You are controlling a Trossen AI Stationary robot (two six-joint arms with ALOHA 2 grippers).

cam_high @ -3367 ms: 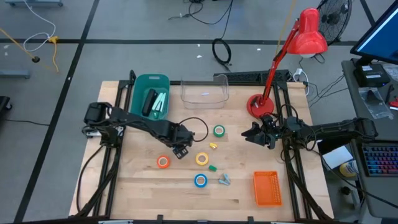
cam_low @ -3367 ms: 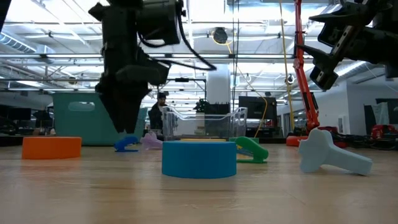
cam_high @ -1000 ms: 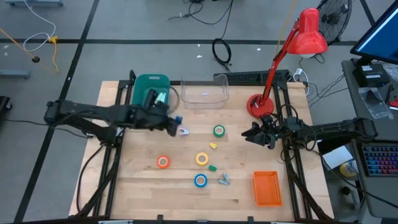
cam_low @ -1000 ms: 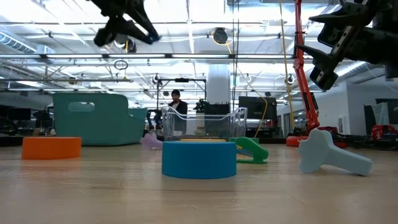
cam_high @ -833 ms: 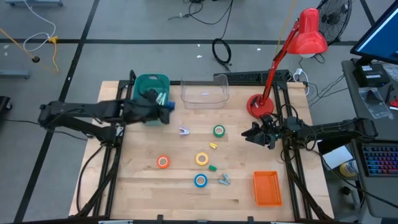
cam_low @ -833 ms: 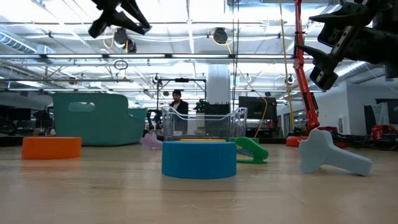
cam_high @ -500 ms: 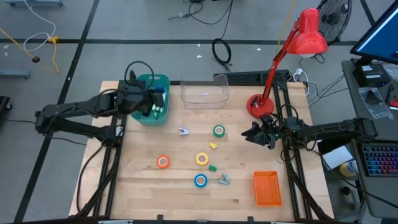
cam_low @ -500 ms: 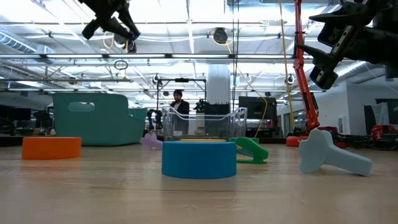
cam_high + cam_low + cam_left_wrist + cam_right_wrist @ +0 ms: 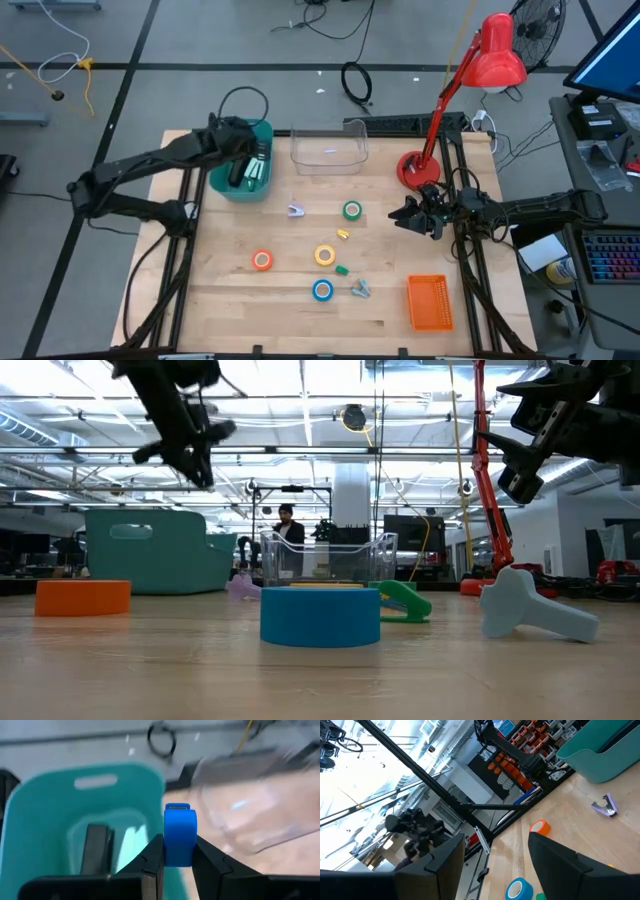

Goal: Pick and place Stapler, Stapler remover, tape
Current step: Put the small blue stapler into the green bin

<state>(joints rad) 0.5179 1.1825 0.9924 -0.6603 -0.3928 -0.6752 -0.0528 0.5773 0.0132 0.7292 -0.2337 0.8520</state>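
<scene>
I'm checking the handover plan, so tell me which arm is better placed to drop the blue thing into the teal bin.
Left. The left pincer is shut on the small blue plastic stapler above the teal plastic bin. The right pincer, open, hangs near the red desk lamp.

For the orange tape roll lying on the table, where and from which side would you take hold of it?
From straight above. The orange tape roll lies flat with its open centre facing up, so one finger can go into the hole and the other outside, pinching the ring wall. Nothing crowds it.
</scene>
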